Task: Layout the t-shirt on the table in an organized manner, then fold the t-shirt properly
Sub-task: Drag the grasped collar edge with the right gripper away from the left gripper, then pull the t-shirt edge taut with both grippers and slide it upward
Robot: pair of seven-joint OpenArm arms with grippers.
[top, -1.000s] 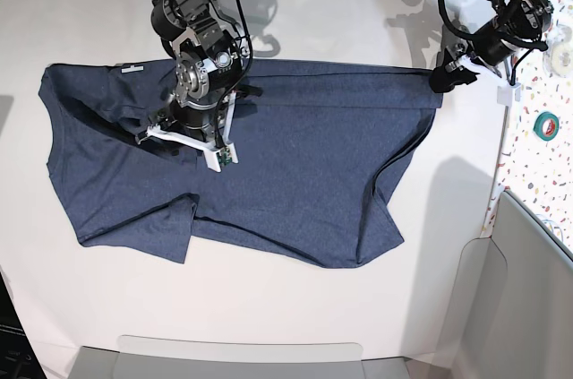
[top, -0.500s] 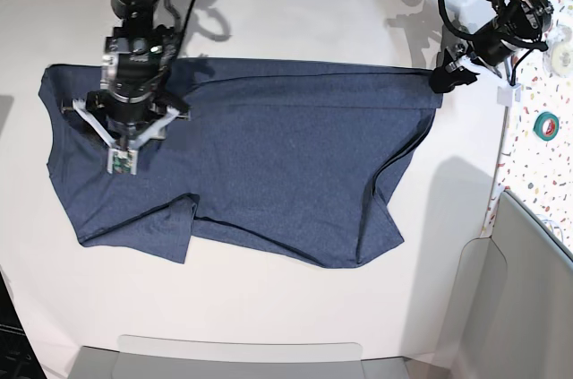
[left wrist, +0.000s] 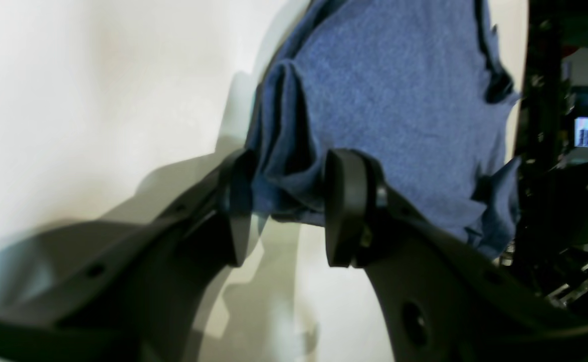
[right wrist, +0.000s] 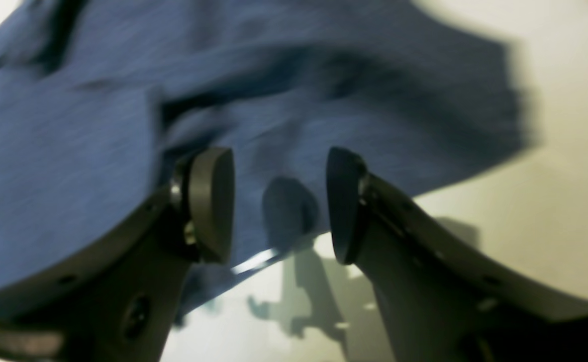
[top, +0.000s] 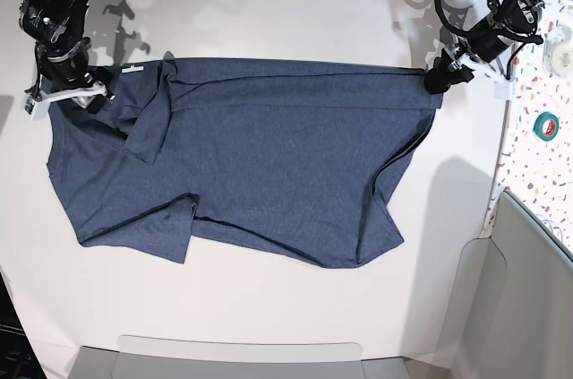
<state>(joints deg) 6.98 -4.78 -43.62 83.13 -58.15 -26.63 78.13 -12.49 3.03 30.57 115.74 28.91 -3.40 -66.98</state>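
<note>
The t-shirt [top: 269,155] lies on the table [top: 295,3], mostly spread but rumpled: a flap is folded over near the collar end, one sleeve is doubled under at the near edge, and the hem corner on the other side sags inward.

The left gripper [left wrist: 286,201] is partly open around a bunched corner of shirt at the far hem end, cloth wadded between its pads. The right gripper [right wrist: 279,201] is at the collar-end corner, jaws partly spread with shirt cloth behind them; the blurred wrist view doesn't show whether it actually has cloth, so can't tell.

Step in hand looks like layout, stretching the far edge straight. To do it well:
- get a firm pinch on both corners first
- pull both corners apart along the far edge, low to the table, even tension
- don't yank, or the wad may slip out of the left gripper
- then flatten the folded flap and tucked sleeve before any fold
</note>
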